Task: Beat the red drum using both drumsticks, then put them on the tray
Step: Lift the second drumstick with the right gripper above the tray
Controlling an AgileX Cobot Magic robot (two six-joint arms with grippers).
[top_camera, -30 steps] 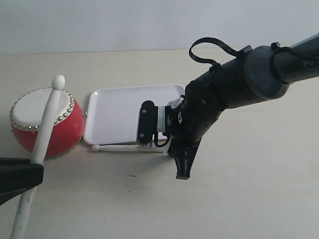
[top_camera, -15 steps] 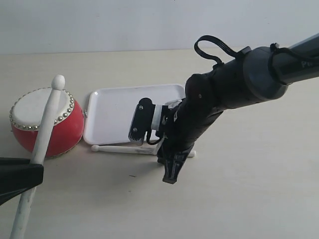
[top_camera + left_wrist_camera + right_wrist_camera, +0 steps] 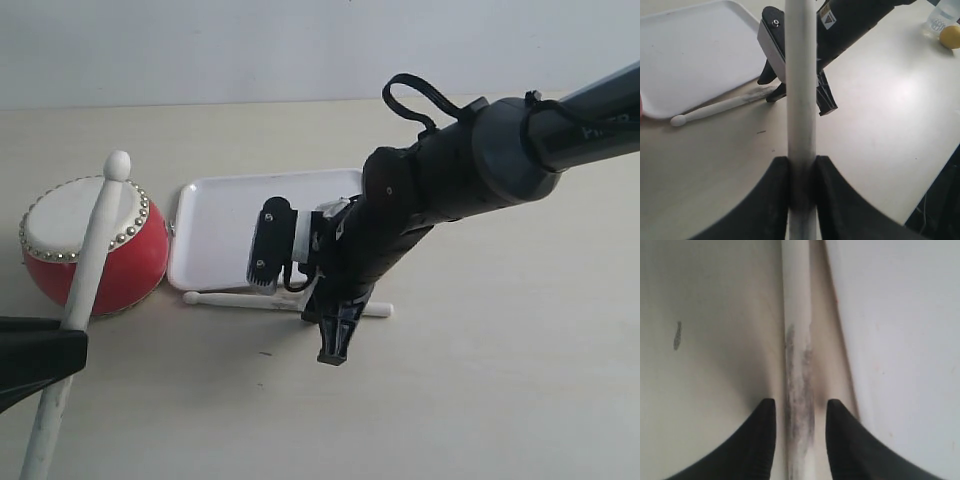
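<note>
Drumsticks, thin off-white wood, number two: one stick [image 3: 88, 255] is clamped in the left gripper [image 3: 801, 162] near one round red drum [image 3: 140, 262]; the other stick [image 3: 232, 297] lies beside one white plastic tray [image 3: 225, 225], the right gripper [image 3: 796, 407] parted astride it.

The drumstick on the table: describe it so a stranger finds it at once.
Find the white tray beside the red drum. A thin off-white stick lies on the table along its long edge, tip toward the drum. The other stick is raised in the left gripper.

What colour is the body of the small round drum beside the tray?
The small round drum has a glossy red body; the exterior view shows it best.
</note>
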